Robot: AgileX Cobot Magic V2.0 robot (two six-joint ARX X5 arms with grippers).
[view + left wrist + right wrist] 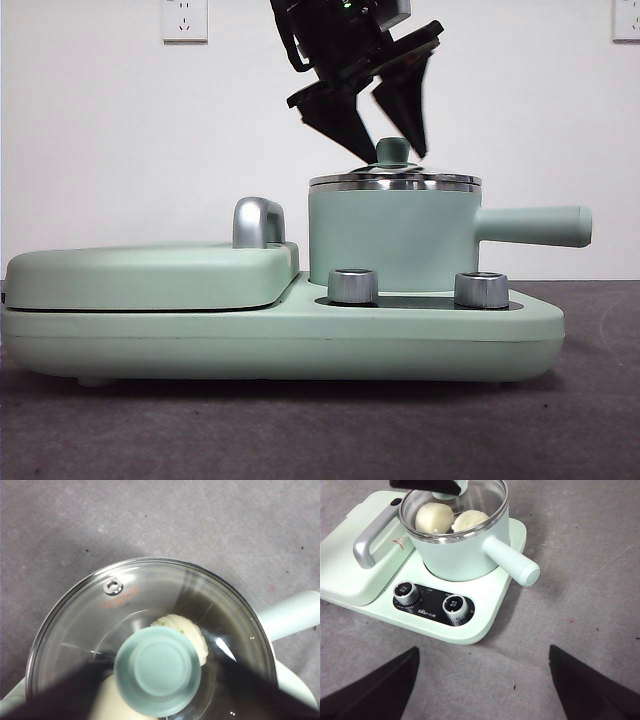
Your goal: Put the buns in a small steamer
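The small steamer (392, 240) is a mint-green pot on the right side of the cooker base, its straight handle (535, 226) pointing right. Its glass lid (150, 595) is on, with a green knob (158, 671). Both buns lie inside under the lid: the smooth bun (434, 517) and the ridged bun (471, 520) side by side. My left gripper (393, 150) is open, one jaw on each side of the knob, not closed on it. My right gripper (484, 650) hangs open over the bare table in front of the cooker, holding nothing.
The flat mint-green griddle (150, 275) with a chrome handle (258, 222) fills the left half of the base. Two steel dials (352, 286) (481, 290) stand on the base front. Grey table surface (580, 595) lies all around.
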